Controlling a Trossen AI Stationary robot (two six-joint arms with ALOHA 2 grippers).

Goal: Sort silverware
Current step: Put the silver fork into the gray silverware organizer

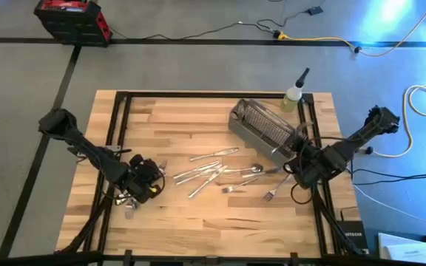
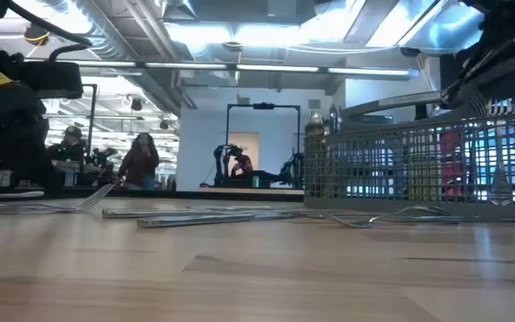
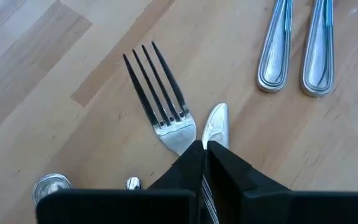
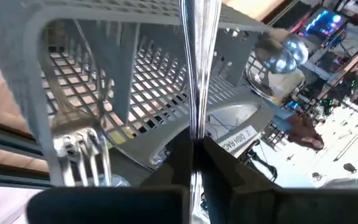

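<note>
The right end effector (image 4: 194, 149) is clenched on a silver utensil handle (image 4: 197, 68), poised at the open mesh basket (image 1: 261, 127). A fork (image 4: 82, 152) already stands in that basket. Left of the basket, loose silverware (image 1: 213, 168) lies on the table (image 1: 198, 222). Farther left of the basket, the left end effector (image 3: 202, 163) is closed and empty above a fork (image 3: 160, 99) and another utensil. The basket's label reads "DISH RACK".

Both arms are dark, jointed and slim, with black cables trailing beside them. The left gripper (image 1: 140, 179) carries yellow markings. Each wrist view shows two black wedge-shaped fingers (image 3: 185, 171).
</note>
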